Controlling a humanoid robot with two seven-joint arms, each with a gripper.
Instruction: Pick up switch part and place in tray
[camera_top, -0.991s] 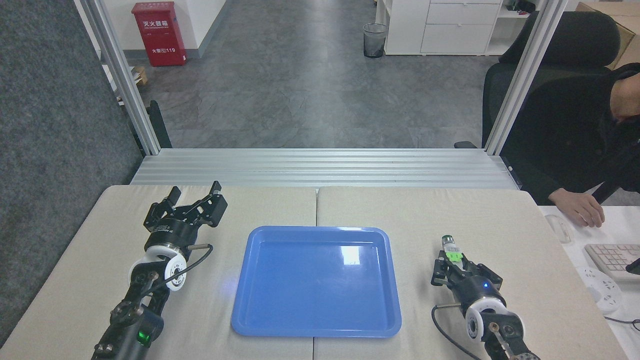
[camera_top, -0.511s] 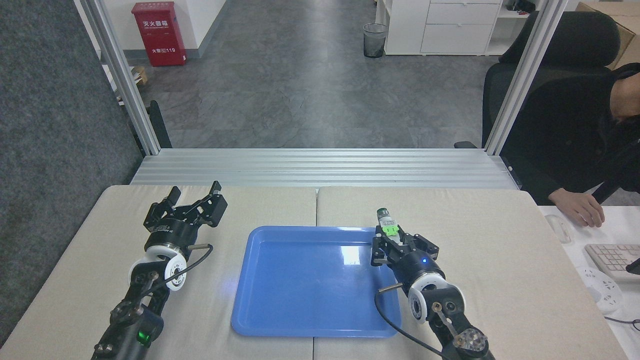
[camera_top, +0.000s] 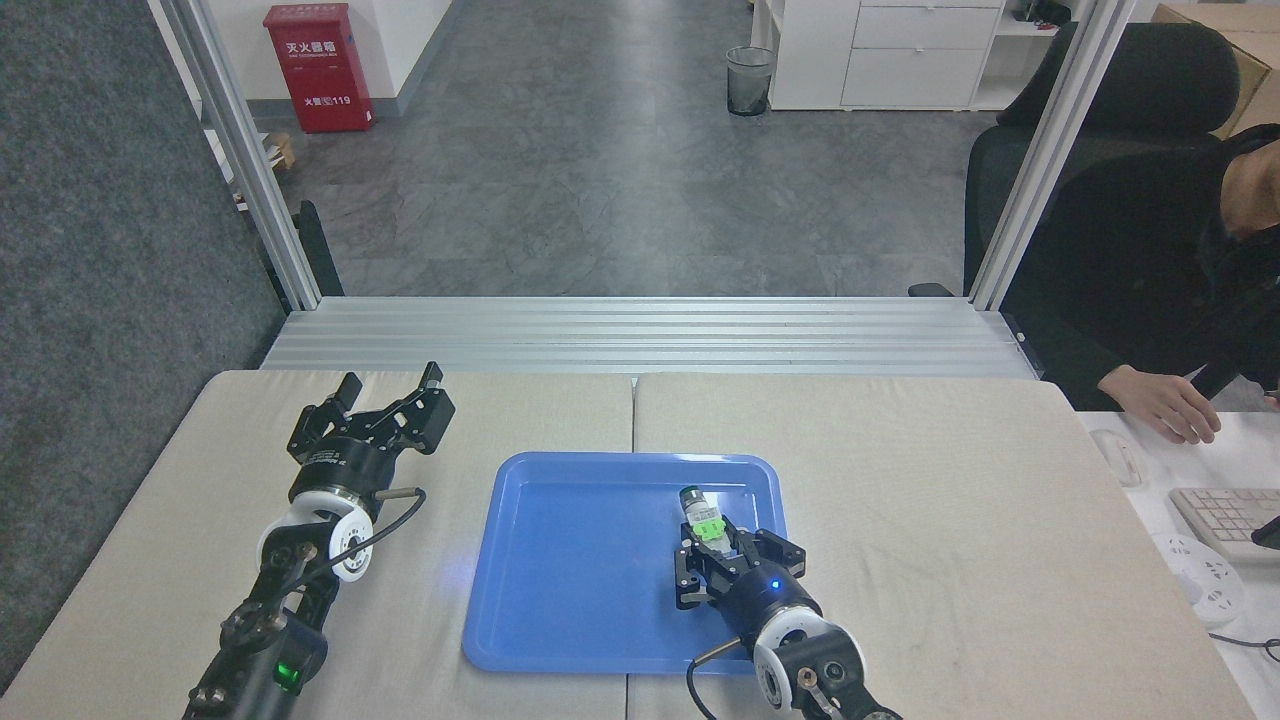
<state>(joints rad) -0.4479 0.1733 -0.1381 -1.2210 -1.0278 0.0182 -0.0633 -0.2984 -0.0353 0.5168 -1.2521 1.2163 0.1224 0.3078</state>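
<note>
Placing step: right gripper (camera_top: 722, 548) pinches the switch part (camera_top: 703, 515) over the tray (camera_top: 560, 560), upper-right of centre (perhaps touching); next, release. Left gripper (camera_top: 392, 392) rests, fingers spread.

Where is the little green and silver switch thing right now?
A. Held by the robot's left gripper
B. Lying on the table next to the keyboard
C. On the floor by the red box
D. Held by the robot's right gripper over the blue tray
D: the right gripper is shut on the switch part over the tray.
</note>
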